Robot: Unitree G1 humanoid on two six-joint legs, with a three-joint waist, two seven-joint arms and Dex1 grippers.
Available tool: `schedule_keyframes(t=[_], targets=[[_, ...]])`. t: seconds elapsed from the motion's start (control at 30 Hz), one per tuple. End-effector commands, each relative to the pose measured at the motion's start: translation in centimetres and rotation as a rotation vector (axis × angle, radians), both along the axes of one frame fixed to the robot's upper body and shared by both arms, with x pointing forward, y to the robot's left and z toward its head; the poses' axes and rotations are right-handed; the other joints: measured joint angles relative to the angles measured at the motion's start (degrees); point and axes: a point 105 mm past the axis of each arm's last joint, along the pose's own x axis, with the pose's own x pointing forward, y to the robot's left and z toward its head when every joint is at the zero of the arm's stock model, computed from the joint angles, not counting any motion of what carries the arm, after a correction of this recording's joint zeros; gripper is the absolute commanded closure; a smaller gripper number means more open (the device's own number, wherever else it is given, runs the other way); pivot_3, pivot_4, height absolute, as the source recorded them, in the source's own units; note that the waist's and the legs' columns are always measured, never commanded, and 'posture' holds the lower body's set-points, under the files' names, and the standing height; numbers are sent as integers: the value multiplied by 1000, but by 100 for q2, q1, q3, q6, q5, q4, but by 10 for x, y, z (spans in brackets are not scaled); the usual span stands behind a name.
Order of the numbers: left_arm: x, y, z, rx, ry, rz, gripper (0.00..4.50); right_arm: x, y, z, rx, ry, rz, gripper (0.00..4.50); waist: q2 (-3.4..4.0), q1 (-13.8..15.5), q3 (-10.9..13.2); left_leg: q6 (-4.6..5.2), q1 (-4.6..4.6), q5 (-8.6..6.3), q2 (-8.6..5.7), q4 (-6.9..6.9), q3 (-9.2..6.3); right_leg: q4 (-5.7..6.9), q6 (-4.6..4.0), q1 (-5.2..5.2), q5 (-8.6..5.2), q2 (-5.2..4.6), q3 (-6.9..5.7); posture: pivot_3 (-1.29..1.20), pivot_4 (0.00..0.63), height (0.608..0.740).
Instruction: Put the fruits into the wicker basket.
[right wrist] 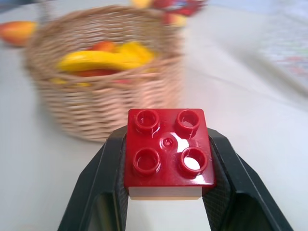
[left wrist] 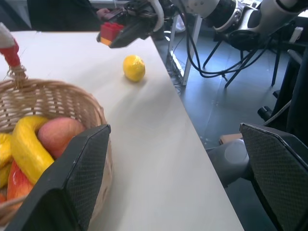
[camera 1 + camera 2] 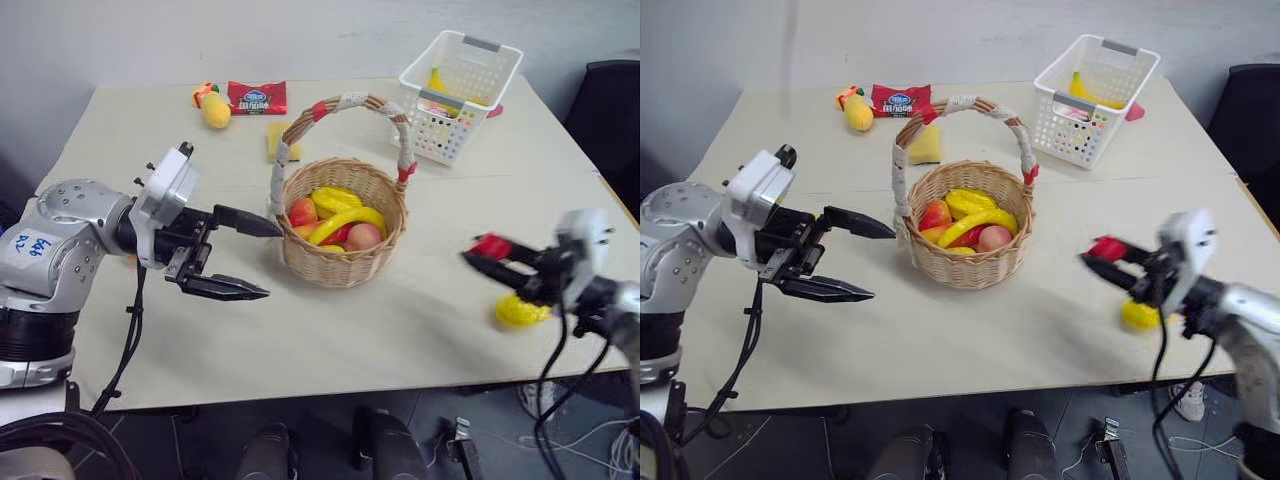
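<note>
From the head cameras: a pale beige tabletop (image 3: 330,340) pushed near a plain grey-white wall, with a dark chair at the far right corner and cables hanging off the near edge. The wicker basket (image 3: 343,262) sits mid-table, already loaded with yellow and red toy fruit. A mango (image 3: 215,110) lies at the far left next to a red snack packet (image 3: 257,97), and a yellow sponge (image 3: 272,141) is just behind the basket's handle. The white plastic basket (image 3: 458,95) is at the far right. The left hand (image 3: 245,256) hangs just left of the wicker basket, fingers spread wide, nothing in them. The lemon (image 3: 520,311) sits near the right edge, under the right hand (image 3: 485,252).

Left wrist camera: lemon alone on bare tabletop close to the edge, dark floor and cables beyond.

Right wrist camera: right hand clamped on a red studded brick (image 1: 169,148), wicker basket blurry behind.
</note>
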Motion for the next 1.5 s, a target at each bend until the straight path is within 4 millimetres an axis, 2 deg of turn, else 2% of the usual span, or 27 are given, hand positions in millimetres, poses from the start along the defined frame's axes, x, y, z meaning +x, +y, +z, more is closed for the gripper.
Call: schedule_keyframes(t=[0.03,0.17,0.3,0.37,0.43,0.57,0.6,0.7,0.83,0.9,0.97,1.03,1.13,1.2,1.3,1.5], targets=[[1,-7,6,-1,-38,-33,0,4,-64,-11,-45,44,-284,2968,-2,1,0,0,-1,0,-4,-1,1,-2,0,0,0,0,0,0,150,740],[3,-14,10,-18,-47,-50,0,12,-95,-43,-46,130,-437,2968,-2,-23,0,6,-2,3,-4,-1,4,-1,2,0,1,-1,3,0,150,740],[3,-17,13,-37,-49,-49,0,19,-110,-61,-38,181,-534,2968,-2,-72,0,7,1,5,2,-2,3,1,3,0,2,-3,9,0,150,740],[2,-18,13,-45,-46,-46,0,21,-114,-66,-10,205,-549,2225,-1,-81,0,7,2,5,4,-3,4,2,3,0,2,-2,11,0,150,740],[1,-18,11,-49,-41,-39,0,21,-114,-66,3,211,-544,1753,-1,-76,0,6,2,5,6,-4,4,2,3,-1,2,-1,10,0,150,740],[5,-13,7,-49,-46,10,0,14,-111,-47,-52,181,-498,281,-1,-68,0,6,2,5,6,-3,4,1,4,-1,2,-3,12,0,150,740],[7,-9,7,-48,-51,39,0,9,-103,-36,-67,163,-442,47,4,-48,3,6,1,5,5,-3,4,1,4,-1,2,-3,13,0,150,740],[16,12,10,-32,-76,150,0,-10,-69,-1,-61,119,-234,17,13,-36,8,7,-3,5,5,-4,-1,-1,4,-2,2,-4,10,0,150,740],[38,73,7,95,-140,445,0,-44,8,43,-12,95,190,17,12,-95,8,6,12,5,9,-11,4,-2,7,1,4,5,19,0,150,740],[42,91,4,151,-166,515,0,-51,23,51,4,100,265,17,8,-112,8,-1,15,2,20,-12,3,-4,5,1,3,16,21,0,150,740],[51,129,-6,262,-198,690,0,-56,51,59,-13,86,391,17,-4,-72,8,-2,15,0,22,-13,-1,-7,4,2,2,15,17,0,150,740],[57,156,-14,350,-216,817,0,-58,71,64,-44,52,463,17,-5,-66,8,5,12,-6,15,-13,1,-10,3,0,3,5,18,0,150,740],[63,184,-30,501,-263,925,0,-63,95,70,-39,13,571,17,-9,-22,8,15,-1,-11,7,-12,-2,-15,4,-6,3,-16,1,0,150,740],[69,191,-35,542,-275,966,0,-69,108,71,-41,11,643,17,-10,9,7,25,-9,-17,1,-11,-1,-22,6,-9,4,-24,-6,0,150,740],[80,190,-42,582,-299,989,0,-72,119,70,-60,13,697,17,-19,78,1,39,-27,-26,0,-7,0,-42,16,-12,9,-23,-16,0,150,740],[114,171,-59,565,-313,1025,0,-70,131,71,-73,-12,755,17,-23,98,0,66,-83,-41,-10,56,5,-53,42,-17,24,-27,-45,0,150,740]])
